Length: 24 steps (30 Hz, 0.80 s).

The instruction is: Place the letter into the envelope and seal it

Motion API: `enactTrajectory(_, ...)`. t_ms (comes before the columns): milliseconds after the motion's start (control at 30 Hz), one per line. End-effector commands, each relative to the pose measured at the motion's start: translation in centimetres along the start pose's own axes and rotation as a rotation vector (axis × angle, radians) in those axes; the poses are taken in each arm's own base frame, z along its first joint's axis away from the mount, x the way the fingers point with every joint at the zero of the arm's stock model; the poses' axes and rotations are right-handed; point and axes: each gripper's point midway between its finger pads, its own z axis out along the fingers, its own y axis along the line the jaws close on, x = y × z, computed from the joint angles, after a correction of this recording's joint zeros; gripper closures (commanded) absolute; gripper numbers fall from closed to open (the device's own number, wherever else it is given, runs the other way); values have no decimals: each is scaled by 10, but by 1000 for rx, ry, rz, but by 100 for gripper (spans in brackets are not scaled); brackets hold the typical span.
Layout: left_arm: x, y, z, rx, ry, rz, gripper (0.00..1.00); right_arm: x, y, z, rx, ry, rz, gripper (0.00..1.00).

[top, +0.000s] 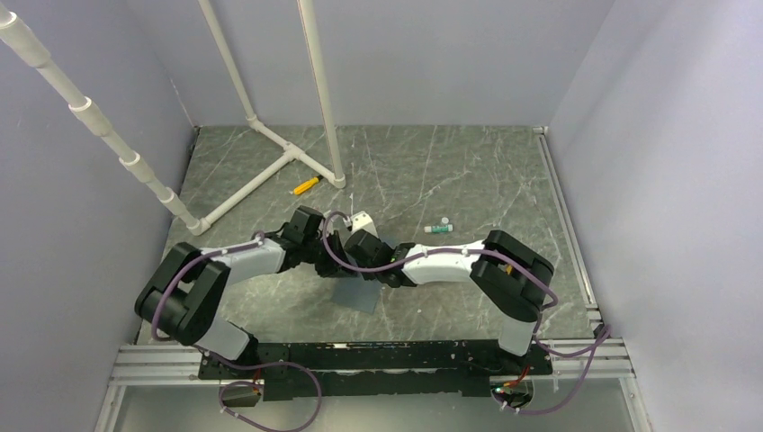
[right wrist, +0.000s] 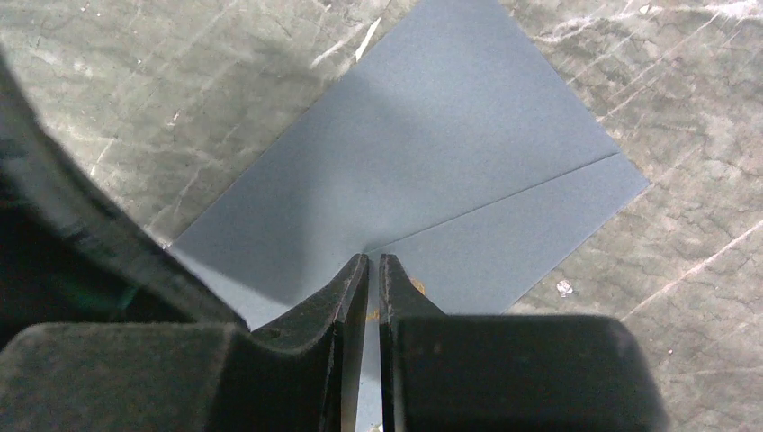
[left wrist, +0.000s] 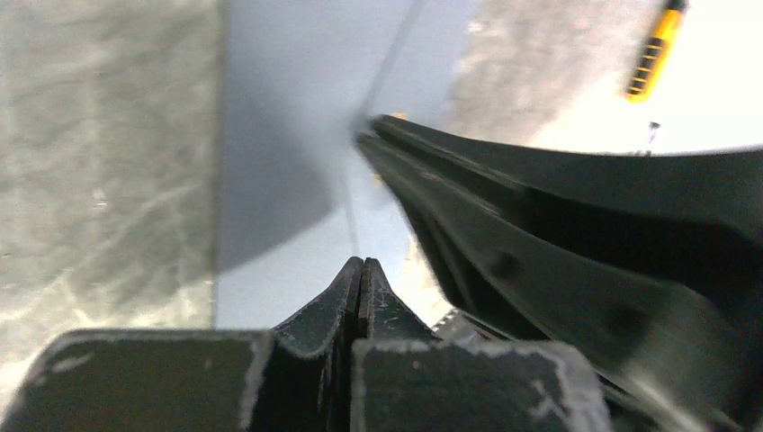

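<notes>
On the table (right wrist: pixel 135 72), one envelope (right wrist: pixel 450 135); two left fingers (left wrist: pixel 346 297) pressed together, two right fingers (right wrist: pixel 349 292) barely parted.

Top view: even, diffuse overhead light, moderate brightness, no glare. Faint soft shadows on the table (top: pixel 432 171) near centre. Sharp edge to edge.

Left wrist view: blown-out highlight at 1–2 o'clock, washing out the surface around the yellow tool (left wrist: pixel 655 49). Right gripper (left wrist: pixel 371 132) at 3–4 o'clock dark and smeared. Envelope (left wrist: pixel 288 108) soft, with a shadow wedge at centre.

Right wrist view: evenly lit, envelope (right wrist: pixel 468 117) crisp, with a broad soft shadow at 9–10 o'clock. Right gripper at 6 o'clock near-black, slightly out of focus.
</notes>
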Motion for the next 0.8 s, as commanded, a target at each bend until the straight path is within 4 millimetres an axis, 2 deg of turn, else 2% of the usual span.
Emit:
enactTrajectory(0, 12, 44, 15, -143, 21, -59, 97, 55, 5, 2, -3, 164, -76, 85)
enactTrajectory(267, 17, 71, 24, -240, 20, -115, 97, 59, 11, -8, -35, 167, -77, 82)
enactTrajectory(600, 15, 73, 22, -262, 6, -118, 98, 77, 10, -16, -26, 206, -114, 80)
enactTrajectory(767, 15, 74, 22, -267, 11, -115, 98, 84, 10, -19, -19, 222, -115, 82)
